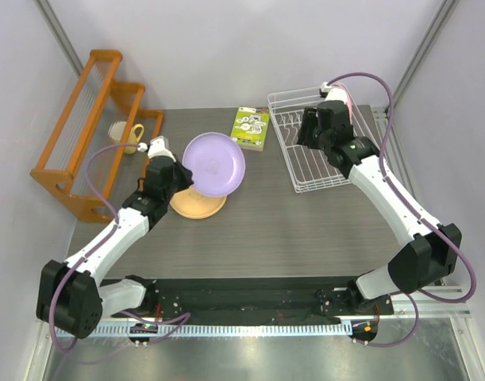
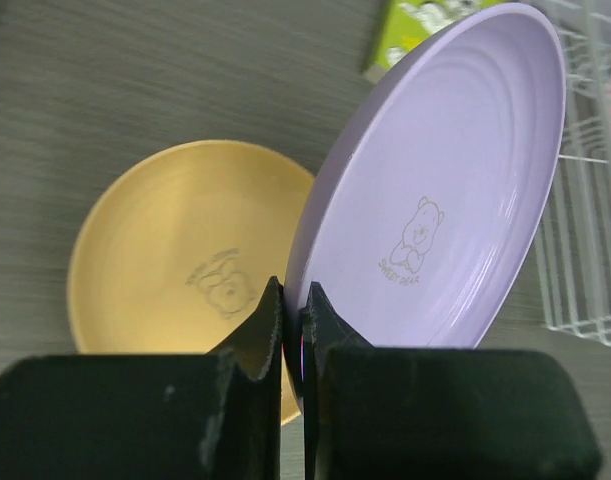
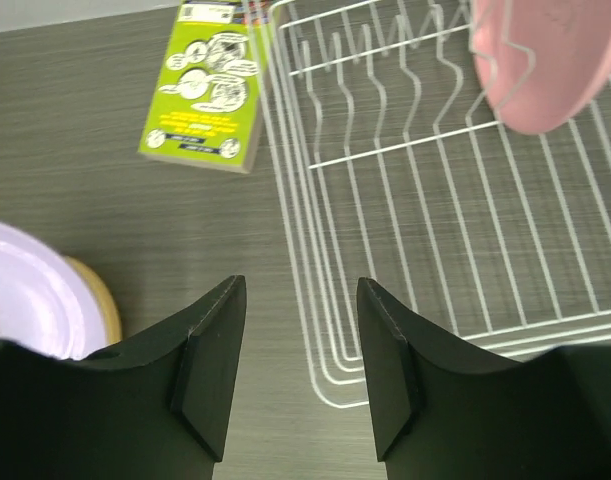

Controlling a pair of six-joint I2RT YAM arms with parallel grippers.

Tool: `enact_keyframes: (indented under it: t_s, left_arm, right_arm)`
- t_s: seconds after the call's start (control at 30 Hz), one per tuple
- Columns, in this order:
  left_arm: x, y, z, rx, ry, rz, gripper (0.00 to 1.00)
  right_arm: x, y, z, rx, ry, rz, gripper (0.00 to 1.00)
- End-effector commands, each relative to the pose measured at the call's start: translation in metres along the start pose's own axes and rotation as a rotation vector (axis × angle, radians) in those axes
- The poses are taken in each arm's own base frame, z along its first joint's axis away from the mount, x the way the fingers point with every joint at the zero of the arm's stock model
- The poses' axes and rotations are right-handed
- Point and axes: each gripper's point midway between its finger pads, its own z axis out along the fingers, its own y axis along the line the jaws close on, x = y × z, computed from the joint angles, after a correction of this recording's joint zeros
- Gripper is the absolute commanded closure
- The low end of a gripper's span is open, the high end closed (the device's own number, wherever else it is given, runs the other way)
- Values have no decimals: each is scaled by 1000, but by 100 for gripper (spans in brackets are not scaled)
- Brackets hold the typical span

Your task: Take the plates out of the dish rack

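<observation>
My left gripper (image 1: 178, 176) is shut on the rim of the pale lilac plate (image 1: 215, 163), holding it tilted above the orange-yellow plate (image 1: 198, 204), which lies flat on the table. In the left wrist view my left gripper (image 2: 297, 315) pinches the lilac plate (image 2: 440, 200) beside the orange-yellow plate (image 2: 175, 250). The pink plate (image 3: 545, 55) stands in the white wire dish rack (image 3: 435, 180) at its far end; in the top view only its edge (image 1: 349, 101) shows behind my right arm. My right gripper (image 3: 297, 300) is open and empty over the rack's left side (image 1: 296, 178).
A green-white booklet (image 1: 251, 128) lies left of the rack, also in the right wrist view (image 3: 207, 85). An orange wooden rack (image 1: 87, 127) with thin rods stands at the left, a small cup (image 1: 125, 133) beside it.
</observation>
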Motion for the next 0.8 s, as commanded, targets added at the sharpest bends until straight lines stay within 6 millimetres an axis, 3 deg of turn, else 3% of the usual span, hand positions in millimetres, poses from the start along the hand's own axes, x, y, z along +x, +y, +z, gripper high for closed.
enact_keyframes:
  t_s: [0.0, 0.27, 0.57, 0.67, 0.73, 0.77]
  left_arm:
    - [3, 52, -1, -237, 9, 6, 100]
    - [23, 90, 2, -358, 57, -15, 100]
    - [46, 106, 7, -392, 148, -68, 100]
    - [51, 108, 9, -401, 176, -71, 87]
    - [53, 109, 10, -403, 184, -70, 68]
    - [53, 109, 9, -403, 184, -70, 53]
  right_arm:
    - [-21, -26, 2, 110, -48, -31, 46]
    - [-37, -53, 3, 175, -66, -42, 46]
    - [-41, -65, 14, 218, -49, -73, 46]
    - [-43, -73, 21, 257, -42, -89, 46]
    - [-47, -81, 29, 296, -43, -103, 46]
    - [-47, -84, 33, 312, -40, -112, 46]
